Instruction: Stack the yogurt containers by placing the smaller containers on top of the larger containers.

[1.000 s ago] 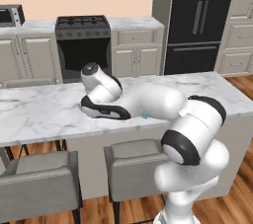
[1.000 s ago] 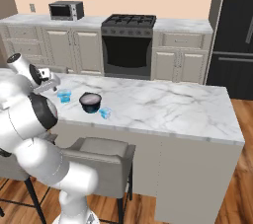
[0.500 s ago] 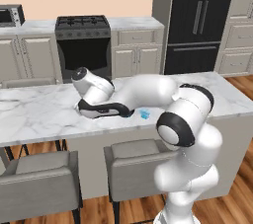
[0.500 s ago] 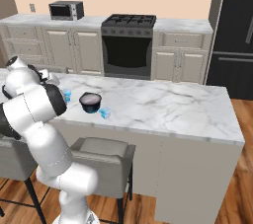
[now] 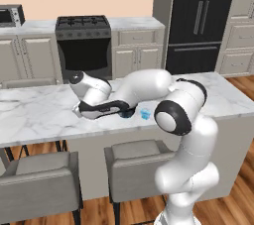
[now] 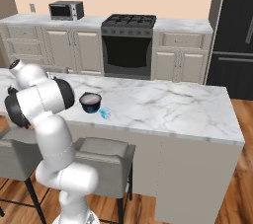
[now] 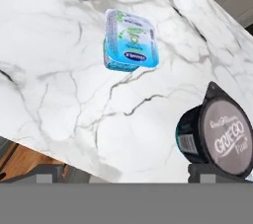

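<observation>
Arm has swung further left along the table [image 5: 34, 115] over the last second. The elbow has risen and the forearm is now higher above the marble. Base hasn't driven; kitchen background matches in both base views.

Nothing on the table has moved:
- smaller yogurt container [image 6: 105, 114] sits where it was, just beside the dark Griego tub [image 6: 91, 102], on the side nearer the front edge.
- the tub also hasn't shifted.
- the light-blue cup that stood on the tub's far side a second ago is now covered by the arm in the right base view.

The hand view picks up a light-blue cup with a printed whitish lid [image 7: 131, 40]. It stands on bare marble, apart from the tub at lower right. Going by its place relative to the tub, it's probably one of the smaller yogurt containers. Can't size it for certain from this angle.

Gripper [image 7: 126, 171]: jaws spread wide, fingertips [image 7: 212, 172] at opposite sides of the bottom edge, nothing between them.

What this means for the task:
- no stacking done yet, both cups are separate on the table and neither is held.
- the hand looks close to a suitable cup for a first pick. The smaller ones have to be lifted and the other one is on the tub's other side.
- judgement: this is an approach to the light-blue cup in the hand view. The next useful move is to line up over that cup and go down to grasp it.
</observation>
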Available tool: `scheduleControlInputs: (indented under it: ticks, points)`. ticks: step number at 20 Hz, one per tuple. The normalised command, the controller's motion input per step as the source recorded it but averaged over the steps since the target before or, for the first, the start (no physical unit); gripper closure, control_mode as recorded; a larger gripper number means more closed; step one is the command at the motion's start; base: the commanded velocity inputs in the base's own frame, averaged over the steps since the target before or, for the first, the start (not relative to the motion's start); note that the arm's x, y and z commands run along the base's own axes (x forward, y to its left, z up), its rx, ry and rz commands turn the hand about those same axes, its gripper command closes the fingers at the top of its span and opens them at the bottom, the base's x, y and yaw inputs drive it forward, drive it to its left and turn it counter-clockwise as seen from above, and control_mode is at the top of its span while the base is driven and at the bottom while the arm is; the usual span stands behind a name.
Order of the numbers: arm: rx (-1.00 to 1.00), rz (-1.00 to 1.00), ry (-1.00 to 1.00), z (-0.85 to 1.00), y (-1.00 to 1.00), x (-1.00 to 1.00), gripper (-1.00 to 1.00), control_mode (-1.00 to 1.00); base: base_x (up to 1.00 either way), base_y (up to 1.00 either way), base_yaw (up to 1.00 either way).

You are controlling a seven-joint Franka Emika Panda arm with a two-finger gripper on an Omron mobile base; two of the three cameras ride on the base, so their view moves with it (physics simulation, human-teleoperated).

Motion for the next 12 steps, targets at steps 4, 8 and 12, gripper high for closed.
scheduleControlInputs:
  ticks: [4,8,12]
  points:
    - [0.0,0.0,-0.01,0.0,0.0,0.27,-1.0,-1.0,0.0,0.0,0.0]
    - [0.0,0.0,0.0,-0.03,0.03,0.26,-1.0,-1.0,0.0,0.0,0.0]
    - [0.0,0.0,0.0,-0.06,0.06,0.22,-1.0,-1.0,0.0,0.0,0.0]
